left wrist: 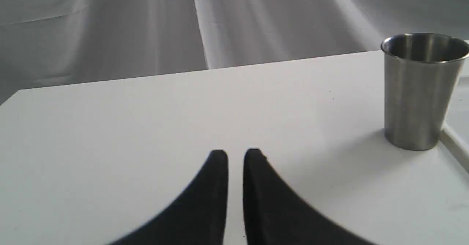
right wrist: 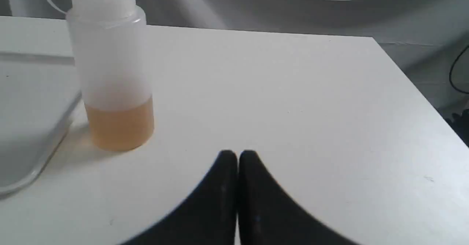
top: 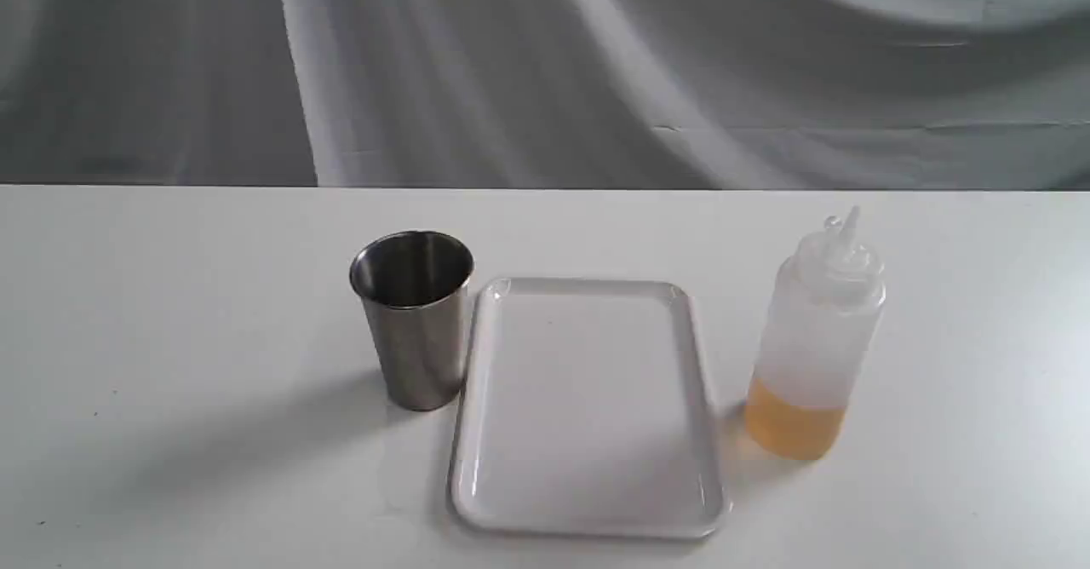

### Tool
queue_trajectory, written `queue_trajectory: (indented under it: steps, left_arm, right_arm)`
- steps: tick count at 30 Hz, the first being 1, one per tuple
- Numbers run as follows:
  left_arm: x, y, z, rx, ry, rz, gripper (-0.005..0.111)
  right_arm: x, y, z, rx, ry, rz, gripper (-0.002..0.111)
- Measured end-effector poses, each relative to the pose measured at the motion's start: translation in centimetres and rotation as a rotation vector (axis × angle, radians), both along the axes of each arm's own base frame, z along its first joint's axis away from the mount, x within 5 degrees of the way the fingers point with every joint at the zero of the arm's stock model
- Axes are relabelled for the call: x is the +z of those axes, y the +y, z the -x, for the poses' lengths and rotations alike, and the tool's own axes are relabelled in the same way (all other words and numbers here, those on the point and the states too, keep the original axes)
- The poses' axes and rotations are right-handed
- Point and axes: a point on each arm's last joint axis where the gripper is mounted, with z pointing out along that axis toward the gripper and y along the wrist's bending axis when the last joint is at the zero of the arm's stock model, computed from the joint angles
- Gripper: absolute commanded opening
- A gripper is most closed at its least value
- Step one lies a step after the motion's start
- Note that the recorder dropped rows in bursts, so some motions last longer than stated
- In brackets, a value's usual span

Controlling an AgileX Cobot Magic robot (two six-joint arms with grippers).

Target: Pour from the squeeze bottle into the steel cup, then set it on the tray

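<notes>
I find the tray (top: 588,399) lying flat at the middle of the worktop (top: 170,296), nearer its front edge, with nothing on it. The steel cup (top: 415,322) stands upright at the middle of the tray's left side, just beside the rim; I cannot tell whether they touch. Its wall is plain brushed metal. The squeeze bottle (top: 813,339) stands upright on the worktop to the right of the tray, near it but apart. Its wall is plain translucent plastic, with amber liquid filling only its lower part. My left gripper (left wrist: 236,155) hangs over bare worktop, all but closed, holding nothing. My right gripper (right wrist: 238,155) is closed and empty, short of the bottle.
</notes>
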Motion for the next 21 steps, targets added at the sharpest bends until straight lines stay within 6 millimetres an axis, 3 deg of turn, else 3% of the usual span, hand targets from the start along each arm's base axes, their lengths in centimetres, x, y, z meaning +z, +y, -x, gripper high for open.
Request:
queue_trajectory:
  steps: [21]
  left_arm:
    - [0.00,0.00,0.00,0.000,0.000,0.000,0.008]
  right_arm:
    - [0.01,-0.06,0.01,-0.002,0.004,0.020,0.000]
